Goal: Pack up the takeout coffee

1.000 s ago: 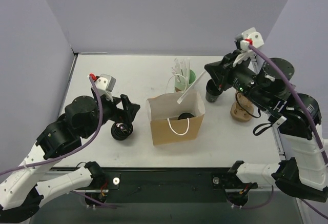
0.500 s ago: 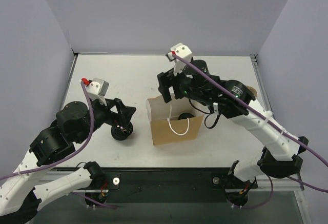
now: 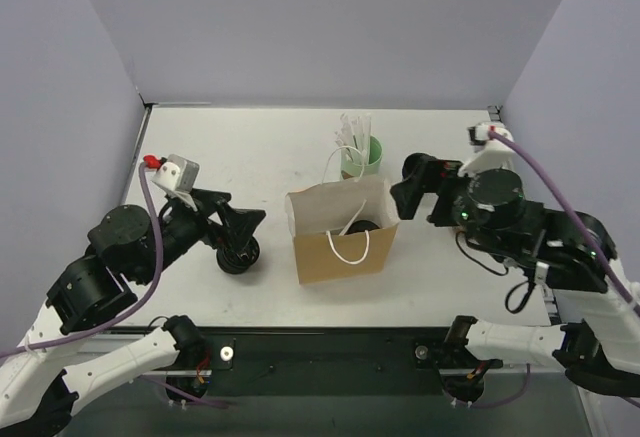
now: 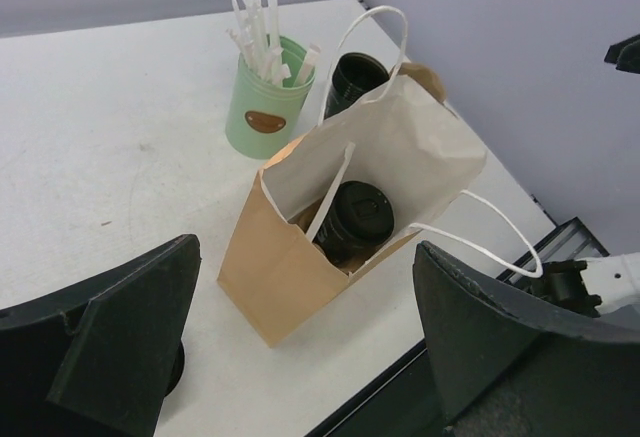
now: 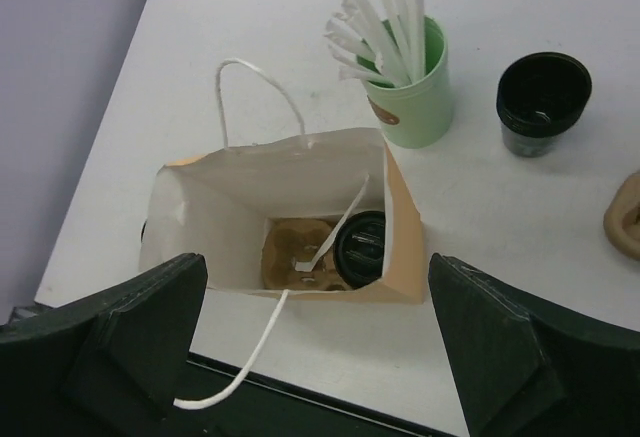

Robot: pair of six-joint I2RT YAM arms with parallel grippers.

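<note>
One tabletop (image 3: 250, 147) carries one brown paper bag (image 3: 330, 252), standing upright and open. There are two grippers, both spread wide and empty. The right gripper (image 3: 405, 182) hovers just right of the bag, and the left gripper (image 3: 243, 229) is well apart on the bag's other side. One mint-green cup (image 5: 412, 97) with a bunch of white straws stands behind the bag, beside one open black cup (image 5: 543, 102). The single takeout coffee (image 5: 362, 247) stands inside the bag, in its right corner, below the right gripper.

Takeout coffee (image 5: 362, 247) in paper bag (image 5: 280, 172) — straw (image 5: 335, 232) alongside, green cup (image 5: 415, 112) beside
</note>
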